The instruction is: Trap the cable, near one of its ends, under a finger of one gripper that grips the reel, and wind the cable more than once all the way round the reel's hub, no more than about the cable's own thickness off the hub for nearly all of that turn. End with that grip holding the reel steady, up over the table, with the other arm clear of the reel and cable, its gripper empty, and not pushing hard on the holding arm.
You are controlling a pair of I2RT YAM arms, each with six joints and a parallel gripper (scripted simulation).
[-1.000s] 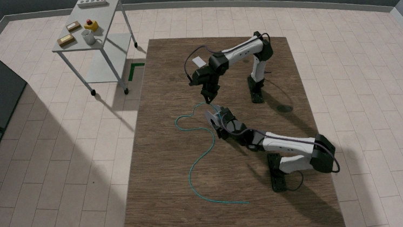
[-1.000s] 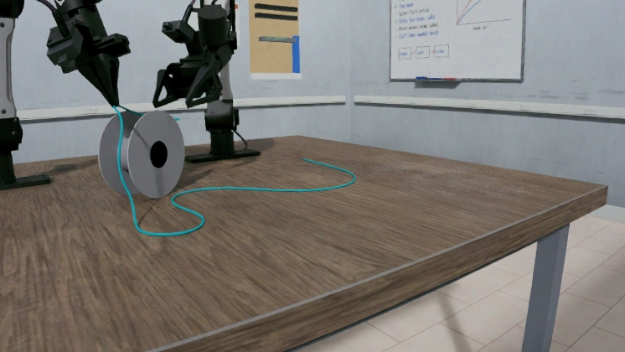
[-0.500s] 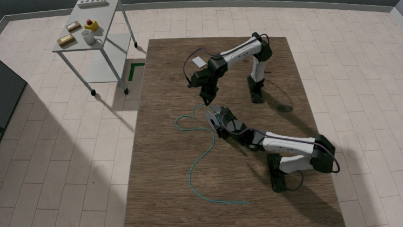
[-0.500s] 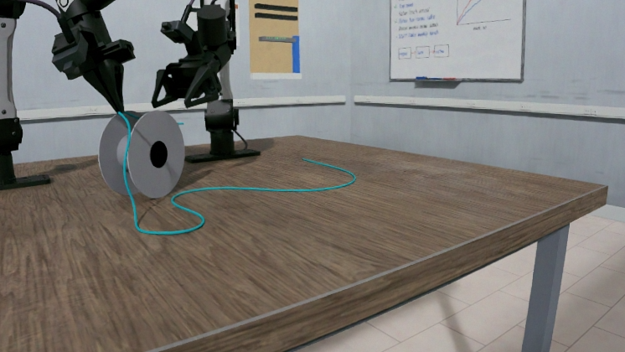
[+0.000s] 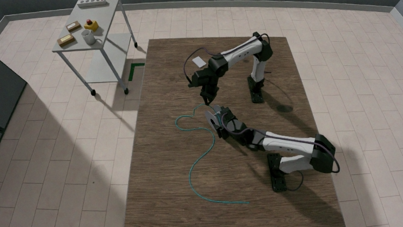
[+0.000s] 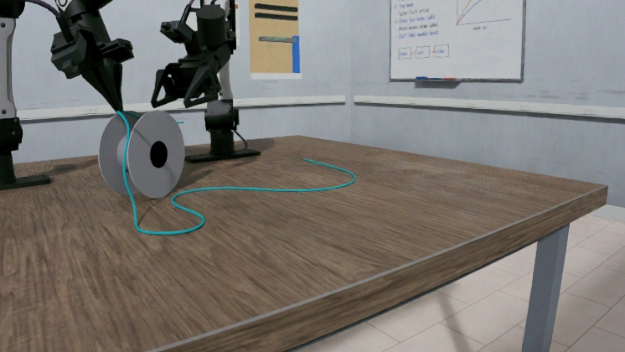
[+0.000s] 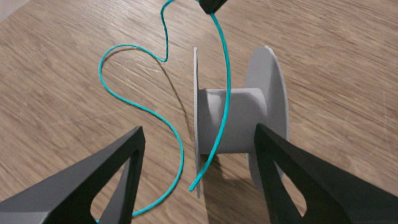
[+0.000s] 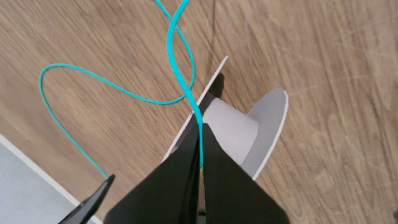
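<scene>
The grey reel (image 5: pixel 208 115) (image 6: pixel 142 174) (image 7: pixel 245 137) (image 8: pixel 232 122) stands upright on its flange rims on the table. My left gripper (image 5: pixel 219 121) (image 6: pixel 171 105) (image 7: pixel 199 132) is open above it, with nothing between its fingers. My right gripper (image 5: pixel 207 104) (image 6: pixel 117 109) (image 7: pixel 211 7) (image 8: pixel 201 131) is shut on the teal cable (image 5: pixel 231 202) (image 6: pixel 262 189) (image 7: pixel 228 80) (image 8: pixel 172 55) near one end, beside the reel's top. The short tail passes over the hub, and its tip shows near one flange in the left wrist view. The long part runs down to the table.
The long part of the cable lies in wide bends over the wooden table (image 5: pixel 163 158) (image 6: pixel 393 227). A small white card (image 5: pixel 199 61) lies behind the right arm's wrist. A side cart (image 5: pixel 95 11) with a mug and small boxes stands apart from the table.
</scene>
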